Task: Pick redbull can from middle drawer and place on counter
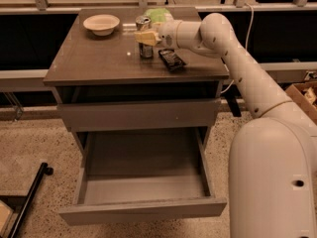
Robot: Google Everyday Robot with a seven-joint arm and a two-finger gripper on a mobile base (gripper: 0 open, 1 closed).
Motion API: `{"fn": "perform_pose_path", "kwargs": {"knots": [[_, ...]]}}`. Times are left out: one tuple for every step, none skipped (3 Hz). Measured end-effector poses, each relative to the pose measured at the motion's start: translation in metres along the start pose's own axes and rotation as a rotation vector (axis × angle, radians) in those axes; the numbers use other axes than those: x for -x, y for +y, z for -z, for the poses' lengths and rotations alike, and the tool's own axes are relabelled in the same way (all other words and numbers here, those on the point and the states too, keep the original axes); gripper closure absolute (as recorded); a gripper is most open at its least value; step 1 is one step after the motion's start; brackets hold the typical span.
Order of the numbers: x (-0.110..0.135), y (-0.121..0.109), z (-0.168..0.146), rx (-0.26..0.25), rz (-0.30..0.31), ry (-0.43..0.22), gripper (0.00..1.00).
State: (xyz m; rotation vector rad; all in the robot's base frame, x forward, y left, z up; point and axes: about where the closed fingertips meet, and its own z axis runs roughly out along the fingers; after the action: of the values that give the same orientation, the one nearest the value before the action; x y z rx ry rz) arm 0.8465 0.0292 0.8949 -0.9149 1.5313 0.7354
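The jaws of the gripper (143, 37) clasp the redbull can (146, 51) at mid-height, hiding its middle. Nearest, the middle drawer (143, 208) stands pulled out over speckled floor (29, 148). Farther back, the can stands upright on the glossy tabletop (99, 58), long axis vertical, top end up, just beside a black snack bar (171, 60). A bowl (101, 24) sits beyond.

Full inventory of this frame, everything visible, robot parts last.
slim silver-topped redbull can: one, dark body; upright on counter, rear middle
glossy grey-brown counter: one; cabinet top
round cream bowl: one; counter, rear left
black snack bar: one; counter, right of can
green bag: one; behind can
wide grey-brown middle drawer: one; pulled open
closed drawer front: one, grey-brown; above it
black pole: one; floor, lower left
white arm: one; from right
end effector: one, yellowish; at can's middle
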Motion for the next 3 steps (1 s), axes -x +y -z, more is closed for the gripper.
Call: {"fn": "perform_pose_path", "kwargs": {"knots": [[-0.0079, -0.0015, -0.0089, 0.028, -0.027, 0.010, 0.76], [-0.0075, 0.0003, -0.0114, 0.031, -0.026, 0.009, 0.45], [-0.0072, 0.0003, -0.0113, 0.031, -0.026, 0.009, 0.23]]}}
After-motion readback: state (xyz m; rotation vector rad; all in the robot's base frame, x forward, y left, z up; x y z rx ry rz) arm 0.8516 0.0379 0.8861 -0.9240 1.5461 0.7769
